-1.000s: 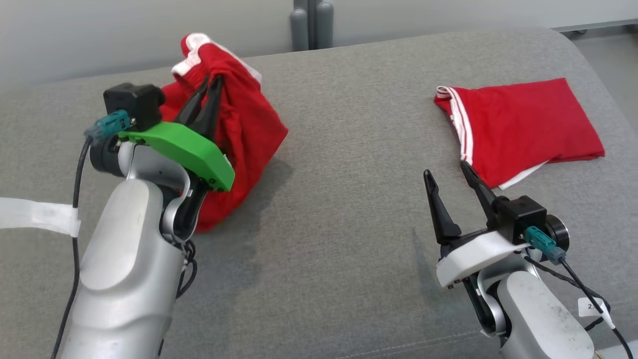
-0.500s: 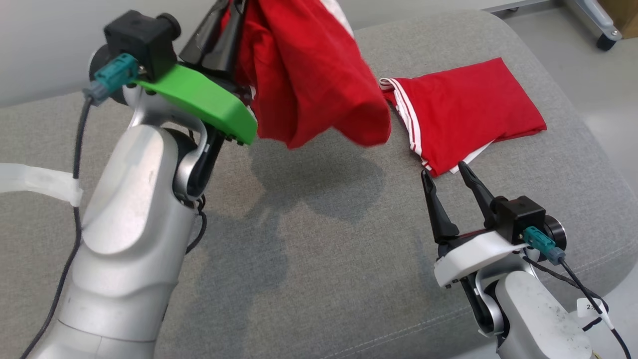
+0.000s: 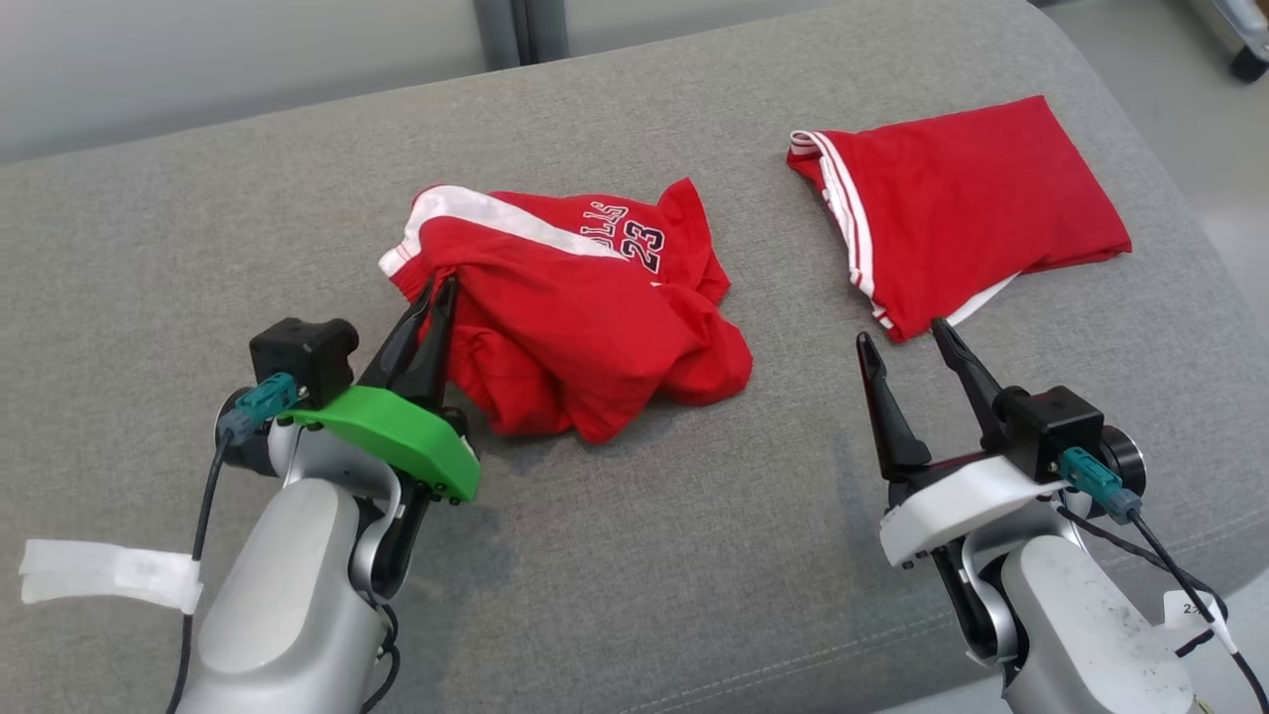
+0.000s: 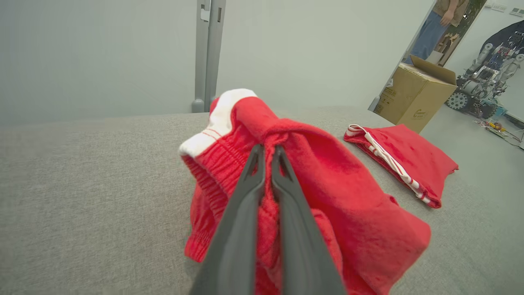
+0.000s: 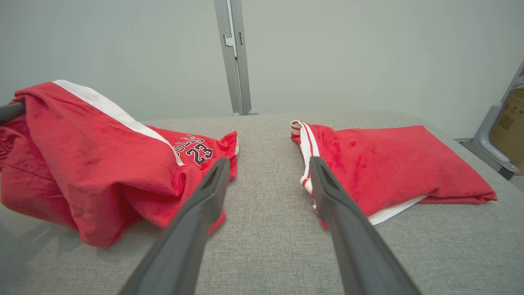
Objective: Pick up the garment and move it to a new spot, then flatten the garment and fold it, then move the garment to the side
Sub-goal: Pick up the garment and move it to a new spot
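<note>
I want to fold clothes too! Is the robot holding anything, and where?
The left gripper is shut on the crumpled red shorts, pinching a fold beside the waistband. The right gripper is open, holding nothing.

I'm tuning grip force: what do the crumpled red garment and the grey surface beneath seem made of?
The crumpled red garment: soft matte knit, probably jersey fabric; it bunches in loose folds, with a gathered elastic waistband. The grey surface: woven upholstery cloth, matte and heathered, likely padded given its rounded edge and stitched seam.
</note>
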Controlling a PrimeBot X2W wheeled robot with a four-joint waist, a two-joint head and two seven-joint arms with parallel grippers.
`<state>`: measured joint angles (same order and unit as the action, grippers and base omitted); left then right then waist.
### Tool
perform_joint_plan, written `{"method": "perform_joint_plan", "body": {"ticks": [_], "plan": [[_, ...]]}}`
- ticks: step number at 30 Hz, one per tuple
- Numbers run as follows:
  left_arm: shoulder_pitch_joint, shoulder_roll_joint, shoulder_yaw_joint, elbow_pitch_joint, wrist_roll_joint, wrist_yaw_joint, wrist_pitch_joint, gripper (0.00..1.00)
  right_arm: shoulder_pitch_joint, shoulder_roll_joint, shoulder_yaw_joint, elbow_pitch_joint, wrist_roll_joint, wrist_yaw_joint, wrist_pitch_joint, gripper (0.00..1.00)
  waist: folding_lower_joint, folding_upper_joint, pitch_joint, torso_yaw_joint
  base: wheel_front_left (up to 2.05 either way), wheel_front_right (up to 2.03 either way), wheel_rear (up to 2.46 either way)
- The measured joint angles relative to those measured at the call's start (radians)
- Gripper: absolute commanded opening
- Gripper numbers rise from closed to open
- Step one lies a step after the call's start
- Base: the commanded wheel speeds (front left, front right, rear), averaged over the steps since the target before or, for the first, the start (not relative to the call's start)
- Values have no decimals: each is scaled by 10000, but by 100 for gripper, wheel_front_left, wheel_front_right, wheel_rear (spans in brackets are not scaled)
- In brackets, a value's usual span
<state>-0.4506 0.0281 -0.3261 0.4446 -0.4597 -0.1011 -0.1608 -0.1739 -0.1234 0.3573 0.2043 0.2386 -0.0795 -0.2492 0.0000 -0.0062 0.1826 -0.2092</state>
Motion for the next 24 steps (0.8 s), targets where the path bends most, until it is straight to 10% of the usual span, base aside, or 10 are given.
{"method": "perform_joint_plan", "body": {"ticks": [17,20,24], "plan": [[1532,476,10,677,-228,-15,-410,2,-1,132,516,426,-2,441,-12,100,0,0,-508,898,0,0,0],[1690,428,71,721,-360,-15,-433,100,-1,159,537,506,-2,477,-12,100,0,0,-558,915,0,0,0],[1765,360,282,715,-640,-17,-512,100,-1,165,533,581,-2,518,-12,100,0,0,-611,910,0,0,0]]}}
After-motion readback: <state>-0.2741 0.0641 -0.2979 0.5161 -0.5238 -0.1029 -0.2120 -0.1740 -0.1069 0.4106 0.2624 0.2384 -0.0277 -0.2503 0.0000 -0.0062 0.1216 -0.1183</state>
